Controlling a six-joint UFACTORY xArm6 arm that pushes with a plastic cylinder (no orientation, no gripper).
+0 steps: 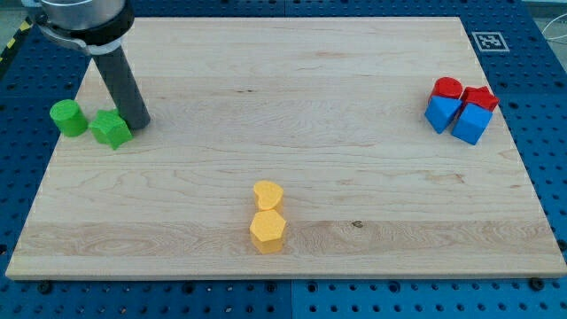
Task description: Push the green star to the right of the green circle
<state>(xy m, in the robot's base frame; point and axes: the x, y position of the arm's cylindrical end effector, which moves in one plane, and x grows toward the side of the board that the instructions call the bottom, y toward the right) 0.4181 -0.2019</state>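
Observation:
The green circle stands near the board's left edge. The green star lies just to its right, a small gap between them. My tip rests on the board right beside the star's right side, touching or nearly touching it. The dark rod rises from there to the view's top left.
A yellow heart and a yellow hexagon sit together at the bottom middle. At the right edge a cluster holds a red circle, a red block and two blue blocks. The wooden board lies on a blue perforated table.

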